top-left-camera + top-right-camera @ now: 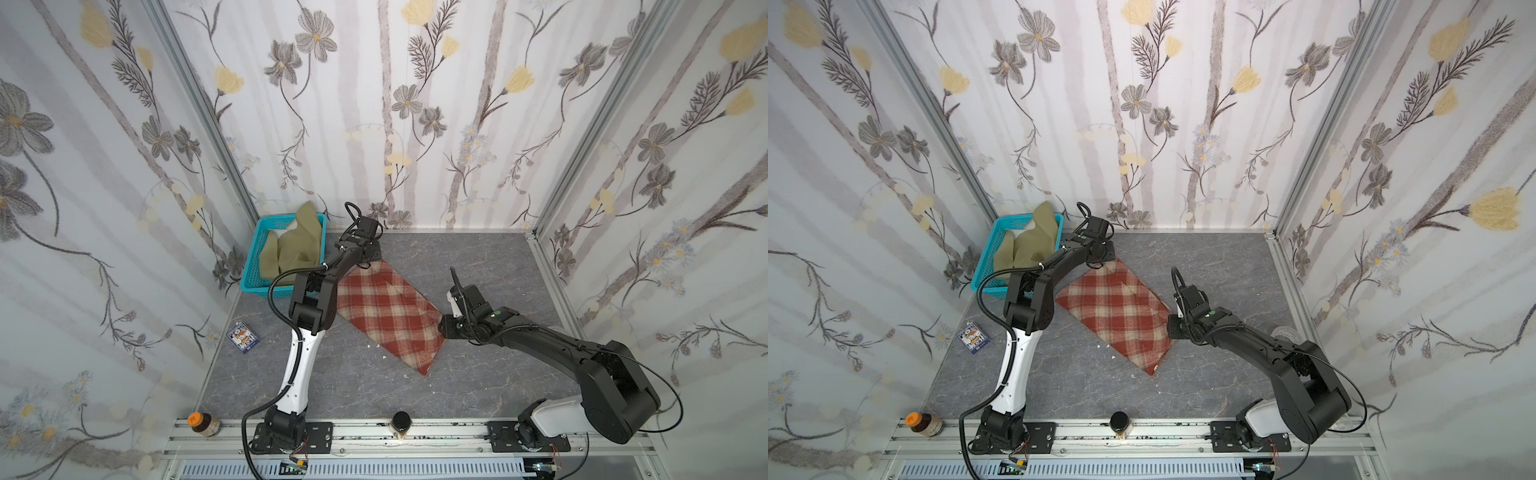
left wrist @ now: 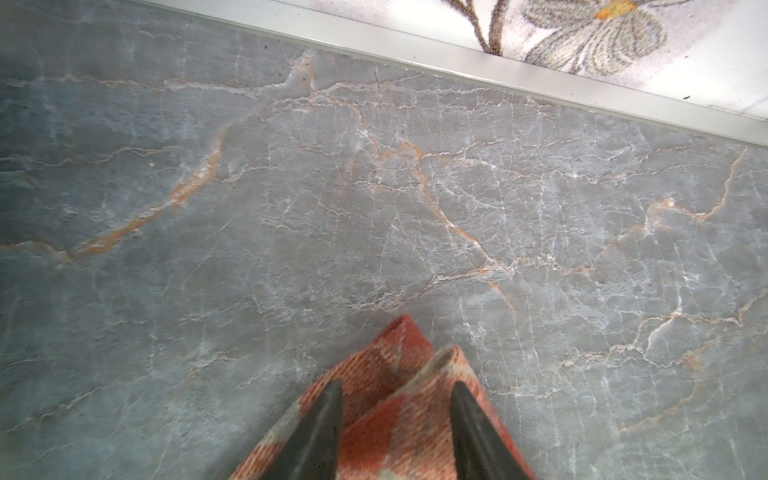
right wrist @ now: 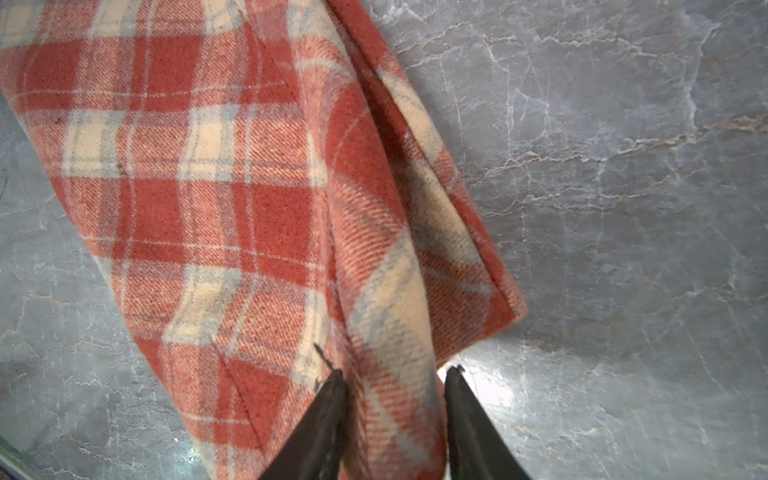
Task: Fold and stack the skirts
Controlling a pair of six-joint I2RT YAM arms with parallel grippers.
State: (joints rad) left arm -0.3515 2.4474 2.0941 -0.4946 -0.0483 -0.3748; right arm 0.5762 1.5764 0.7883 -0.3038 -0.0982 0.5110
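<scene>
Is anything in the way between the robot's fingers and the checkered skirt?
No, nothing visible is in the way. The left gripper and the right gripper each have the plaid skirt between their fingers.

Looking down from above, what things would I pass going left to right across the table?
orange-lidded jar → turquoise basket holding the olive skirt → plaid skirt
</scene>
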